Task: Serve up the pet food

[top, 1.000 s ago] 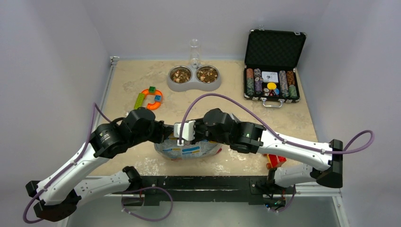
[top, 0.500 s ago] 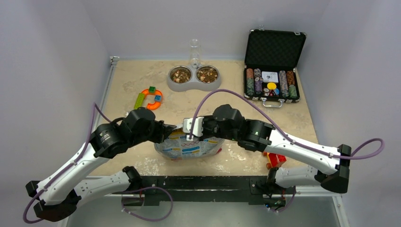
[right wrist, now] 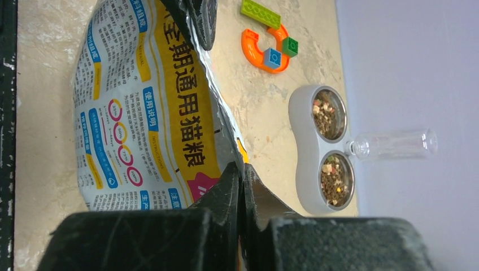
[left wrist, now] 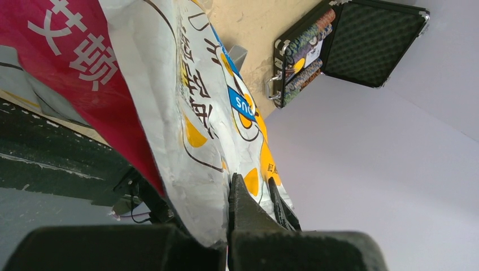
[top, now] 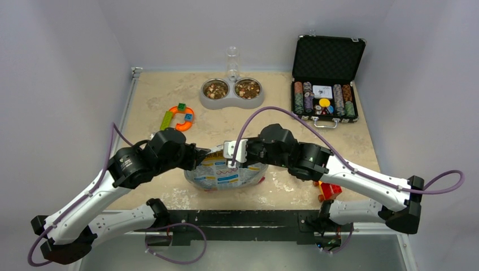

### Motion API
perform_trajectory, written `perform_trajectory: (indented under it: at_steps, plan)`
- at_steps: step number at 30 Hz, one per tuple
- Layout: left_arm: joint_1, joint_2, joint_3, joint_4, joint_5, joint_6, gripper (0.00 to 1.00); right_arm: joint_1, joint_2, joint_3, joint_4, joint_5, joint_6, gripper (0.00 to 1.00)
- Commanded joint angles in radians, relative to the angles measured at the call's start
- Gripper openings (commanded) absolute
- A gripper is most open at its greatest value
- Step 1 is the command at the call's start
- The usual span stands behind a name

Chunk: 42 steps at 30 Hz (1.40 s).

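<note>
Kibble (top: 216, 88) is sitting in both cups of the feeder (top: 231, 103) at the counter's (top: 282, 121) far edge, with the case (top: 327, 59) standing open at the far right corner and the blocks (top: 179, 117) lying toward the left edge. The left gripper (top: 199, 158) and the right gripper (right wrist: 242, 169) are each pinching the top rim of the bag (top: 226, 176), jaws fully closed on the foil. The bag is standing close to the near edge, and bare counter is lying between bag and feeder.
</note>
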Motion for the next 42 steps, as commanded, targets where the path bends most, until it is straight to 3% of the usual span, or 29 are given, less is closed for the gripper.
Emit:
perform_trajectory:
  at_steps: [1, 4, 7, 9, 11, 13, 22, 25, 28, 29, 31, 37, 39, 42]
  plan:
    - [-0.003, -0.024, 0.018, 0.009, 0.008, -0.453, 0.0, -0.043, -0.051, -0.031, 0.057, 0.144, -0.053, 0.0]
    - [-0.003, -0.026, 0.015, 0.007, 0.006, -0.457, 0.0, -0.083, -0.071, -0.033, 0.048, 0.12, -0.015, 0.02]
    - [-0.003, -0.026, 0.015, 0.007, 0.007, -0.457, 0.0, -0.104, -0.102, -0.073, 0.076, 0.115, -0.006, 0.22]
    - [-0.003, -0.028, 0.015, 0.006, 0.007, -0.457, 0.0, -0.117, -0.113, -0.092, 0.087, 0.124, -0.008, 0.25]
    - [-0.003, -0.029, 0.015, 0.007, 0.006, -0.458, 0.0, -0.129, -0.104, -0.088, 0.065, 0.132, -0.011, 0.22]
    - [-0.003, -0.03, 0.016, 0.006, 0.006, -0.457, 0.0, -0.136, -0.094, -0.082, 0.047, 0.145, -0.023, 0.0]
    - [-0.003, -0.03, 0.021, 0.0, 0.001, -0.457, 0.0, -0.187, -0.14, -0.079, 0.043, 0.176, -0.015, 0.0]
    - [-0.003, -0.032, 0.02, -0.004, 0.001, -0.458, 0.0, -0.206, -0.157, -0.104, 0.063, 0.19, -0.021, 0.15]
    - [-0.003, -0.034, 0.021, -0.005, 0.001, -0.456, 0.0, -0.216, -0.158, -0.116, 0.061, 0.21, -0.027, 0.16]
    - [-0.003, -0.034, 0.021, -0.005, 0.0, -0.456, 0.0, -0.219, -0.158, -0.119, 0.058, 0.219, -0.029, 0.16]
    - [-0.003, -0.032, 0.024, -0.006, -0.002, -0.454, 0.0, -0.226, -0.158, -0.122, 0.041, 0.224, -0.043, 0.0]
    - [-0.003, -0.031, 0.027, -0.019, 0.002, -0.451, 0.0, -0.246, -0.182, -0.115, 0.023, 0.231, -0.023, 0.0]
    - [-0.003, -0.032, 0.029, -0.021, 0.0, -0.451, 0.0, -0.261, -0.191, -0.121, 0.034, 0.238, -0.011, 0.12]
    - [-0.003, -0.032, 0.029, -0.022, -0.002, -0.451, 0.0, -0.279, -0.21, -0.141, 0.049, 0.238, -0.018, 0.12]
